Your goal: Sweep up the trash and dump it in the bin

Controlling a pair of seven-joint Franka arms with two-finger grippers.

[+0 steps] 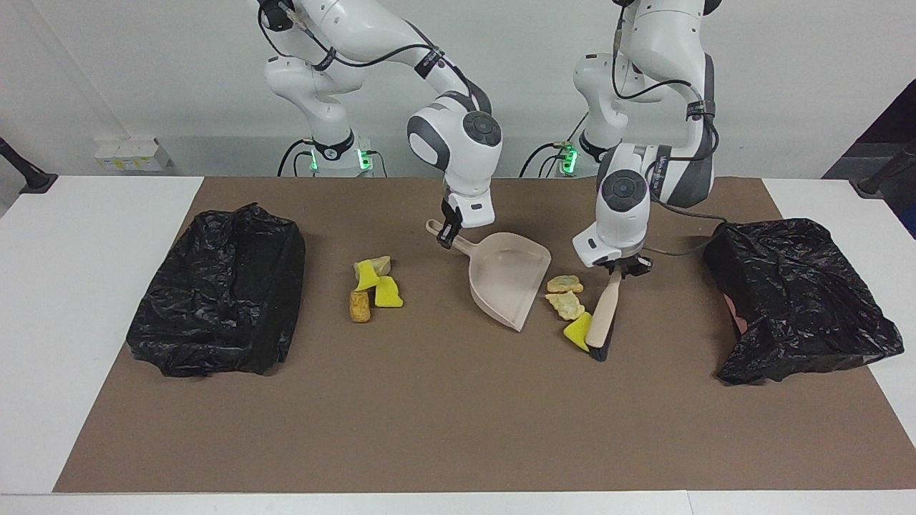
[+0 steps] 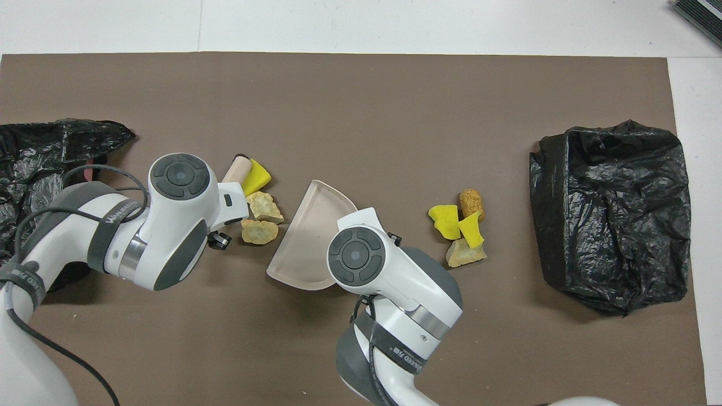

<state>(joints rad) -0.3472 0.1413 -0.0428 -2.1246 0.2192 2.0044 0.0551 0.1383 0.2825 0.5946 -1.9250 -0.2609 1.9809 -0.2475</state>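
Left fingers (image 1: 630, 269) clamp brush (image 1: 603, 315), bristles against trash (image 1: 569, 306); right fingers (image 1: 449, 239) clamp dustpan (image 1: 505, 282).

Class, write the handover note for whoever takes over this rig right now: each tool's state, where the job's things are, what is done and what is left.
Left tool: shut on the brush, bristles on the mat against a yellow foam piece.
Right tool: shut on the dustpan handle, pan mouth beside two beige chunks.
Those three scraps sit bunched between brush and pan, none in the pan yet.
A second cluster, two yellow, one beige, one orange-brown, lies untouched toward the right arm's end.
Black-bagged bins at both table ends; nothing dumped.
Left: sweep both clusters in, dump.
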